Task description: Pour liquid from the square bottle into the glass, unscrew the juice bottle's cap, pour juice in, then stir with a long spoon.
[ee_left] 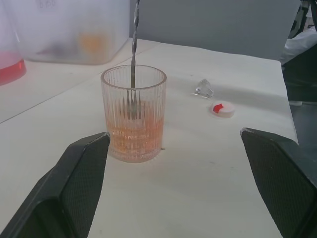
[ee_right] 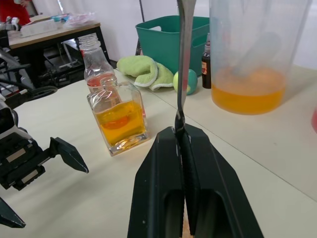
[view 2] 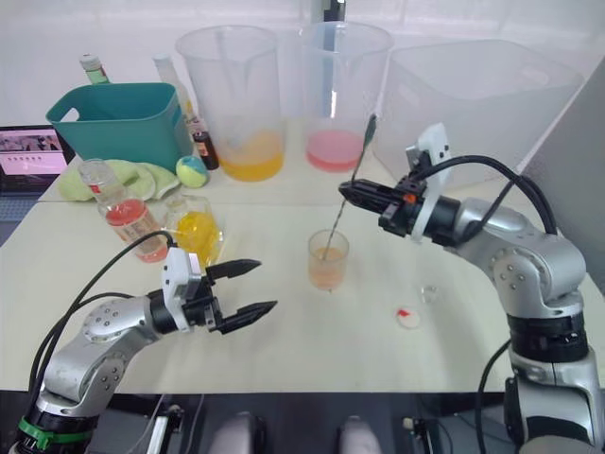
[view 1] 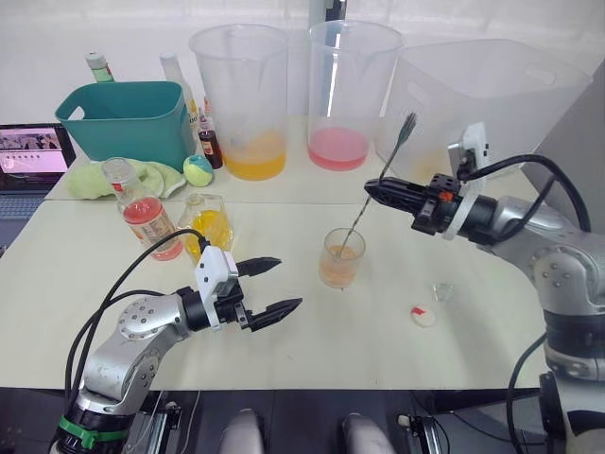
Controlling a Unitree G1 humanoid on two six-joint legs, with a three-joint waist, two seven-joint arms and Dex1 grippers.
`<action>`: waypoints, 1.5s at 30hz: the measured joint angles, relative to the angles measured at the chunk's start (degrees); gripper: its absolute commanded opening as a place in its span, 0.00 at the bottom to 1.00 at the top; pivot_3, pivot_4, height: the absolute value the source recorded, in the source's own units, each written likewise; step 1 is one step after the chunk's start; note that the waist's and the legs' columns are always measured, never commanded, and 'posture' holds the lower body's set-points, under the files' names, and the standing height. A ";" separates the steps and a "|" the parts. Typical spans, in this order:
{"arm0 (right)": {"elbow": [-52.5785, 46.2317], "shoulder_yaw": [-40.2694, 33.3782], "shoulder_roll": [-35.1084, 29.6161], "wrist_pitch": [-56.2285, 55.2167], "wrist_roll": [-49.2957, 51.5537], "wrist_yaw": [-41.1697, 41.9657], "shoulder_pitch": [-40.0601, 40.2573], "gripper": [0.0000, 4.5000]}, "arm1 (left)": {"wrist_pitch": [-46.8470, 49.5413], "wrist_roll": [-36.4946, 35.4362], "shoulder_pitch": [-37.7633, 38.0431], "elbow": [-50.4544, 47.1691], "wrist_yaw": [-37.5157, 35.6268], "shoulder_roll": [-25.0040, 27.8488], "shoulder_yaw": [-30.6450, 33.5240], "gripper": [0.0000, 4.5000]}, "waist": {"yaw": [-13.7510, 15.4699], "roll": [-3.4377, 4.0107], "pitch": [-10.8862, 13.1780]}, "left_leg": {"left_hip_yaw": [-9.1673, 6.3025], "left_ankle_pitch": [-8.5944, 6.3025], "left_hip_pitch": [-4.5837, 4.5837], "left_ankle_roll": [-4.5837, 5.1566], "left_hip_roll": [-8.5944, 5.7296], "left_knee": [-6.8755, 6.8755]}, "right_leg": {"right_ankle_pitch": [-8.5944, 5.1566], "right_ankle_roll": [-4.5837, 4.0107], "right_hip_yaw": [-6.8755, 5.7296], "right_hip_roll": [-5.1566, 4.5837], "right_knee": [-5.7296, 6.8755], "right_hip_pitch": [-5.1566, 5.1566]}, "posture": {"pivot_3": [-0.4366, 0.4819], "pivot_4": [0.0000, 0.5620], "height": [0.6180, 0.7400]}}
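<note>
Your right gripper (view 1: 371, 192) is clamped on the thin silver metal long spoon (view 1: 383, 175), fingers pressed together around its shaft partway along. The spoon leans, its lower end down inside the small ribbed clear glass (view 1: 340, 257), its upper end pointing up and to the far right. The glass stands near the middle of the pale table (view 1: 85, 312) and is about half full of orange-pink liquid.

Your left gripper (view 1: 274, 287) hovers low over the near-left table with its two black fingers spread wide and nothing between them. It points toward the glass, which stands apart from the fingertips.

The squat clear square bottle (view 1: 210, 224), with yellow liquid, stands to the left of the glass. Just left of it stands the slim clear plastic juice bottle (view 1: 140, 208), uncapped, with pink-red liquid filling over half of it.

The small white cap with a red mark (view 1: 423, 315) lies flat on the table to the near right of the glass. A small clear piece (view 1: 442, 291) sits just beyond it; you cannot tell what it is.
</note>
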 measured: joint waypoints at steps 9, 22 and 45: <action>3.32 1.35 -2.12 -0.45 -6.75 5.59 -0.55 0.00 | 0.06 0.00 -0.17 0.00 -0.06 0.40 0.15 0.99 | 0.15 0.02 0.02 | 0.03 0.01 -0.34 -0.01 0.00 0.01 | 0.01 0.00 0.00 -0.02 0.10 -0.41 | 0.48 0.27 0.87; 1.14 0.28 3.25 2.89 -6.33 3.61 -2.24 0.00 | 0.08 0.02 -0.17 0.00 0.08 0.40 0.14 0.99 | 0.00 0.02 0.02 | 0.03 0.02 -0.41 -0.02 0.00 0.01 | 0.01 -0.01 0.01 0.00 0.14 -0.51 | 0.48 0.27 0.87; -1.53 -0.44 1.90 7.26 -6.09 6.51 -2.91 0.00 | 0.07 0.02 0.30 -0.26 0.12 0.43 0.13 0.99 | 0.00 0.04 0.03 | 0.02 0.02 -0.42 -0.02 0.00 0.02 | 0.01 -0.01 0.01 0.00 0.15 -0.52 | 0.48 0.27 0.87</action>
